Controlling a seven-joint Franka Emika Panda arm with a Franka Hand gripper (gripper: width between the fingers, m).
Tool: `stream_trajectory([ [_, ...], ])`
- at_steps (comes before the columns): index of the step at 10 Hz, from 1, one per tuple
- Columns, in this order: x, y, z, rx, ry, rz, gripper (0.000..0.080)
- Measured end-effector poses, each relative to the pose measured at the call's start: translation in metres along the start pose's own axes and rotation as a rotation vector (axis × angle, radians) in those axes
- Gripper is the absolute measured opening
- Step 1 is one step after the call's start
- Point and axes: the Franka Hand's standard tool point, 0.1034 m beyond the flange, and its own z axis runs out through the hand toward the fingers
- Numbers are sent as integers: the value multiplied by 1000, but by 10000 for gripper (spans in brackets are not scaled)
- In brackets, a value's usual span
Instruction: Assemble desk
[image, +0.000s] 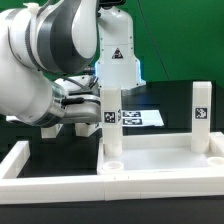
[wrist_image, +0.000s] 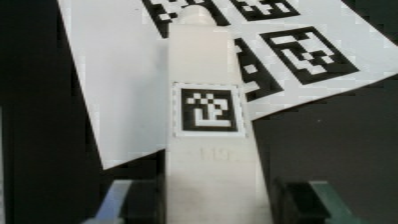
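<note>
In the exterior view, from left to right: one white fence bar (image: 20, 160) lies at the edge of the black counter (image: 65, 142). Above it the white and grey arm (image: 40, 60) reaches in from the exterior view's left.

Two legs stand upright on one desk top (image: 165, 168), which sits at the front with its raised rim up. The left leg (image: 112, 120) rises from the top's left corner. The right leg (image: 200, 110) rises from its right corner, well apart from the arm. The left leg shows two tags, the right leg one.

One marker board (image: 142, 117) lies flat on the counter behind the desk top, between the two legs. The left leg hides part of it. Farther back stands a white housing (image: 118, 62) with a warning triangle.

In the wrist view the pincer (wrist_image: 217, 198) straddles another leg, with one finger on each side. Only thin dark strips show between the fingers (wrist_image: 121, 200) and the leg. I cannot tell whether the pads press on it. The leg's tag (wrist_image: 208, 108) faces the camera. Behind the leg, four of the marker board's tags show, two of them partly covered.
</note>
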Motion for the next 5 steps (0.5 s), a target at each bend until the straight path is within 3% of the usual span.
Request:
stream_trajectory([
  [3, 0, 0, 0, 0, 0, 0, 285],
  [4, -5, 0, -4, 5, -8, -4, 287],
  [5, -15, -2, -18, 15, 0, -8, 287],
])
